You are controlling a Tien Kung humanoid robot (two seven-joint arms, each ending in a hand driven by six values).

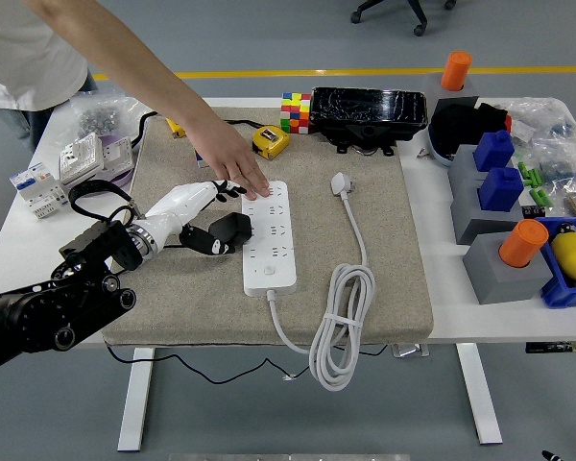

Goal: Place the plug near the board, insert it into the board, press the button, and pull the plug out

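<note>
With my left hand (187,206) loosely open and empty above the black plug (226,231) lying beside the board (270,236), I'd regrip squarely while the person's hand (235,163) steadies it.

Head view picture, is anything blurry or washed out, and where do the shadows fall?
Head view: sharp throughout, lighting even and soft; the white power strip is bright but its sockets stay readable; faint shadows under the person's hand and the black plug; mild glare on the black box.

White power strip (270,239), black plug (229,229), beige mat (365,298), multicoloured cube (295,111).
</note>
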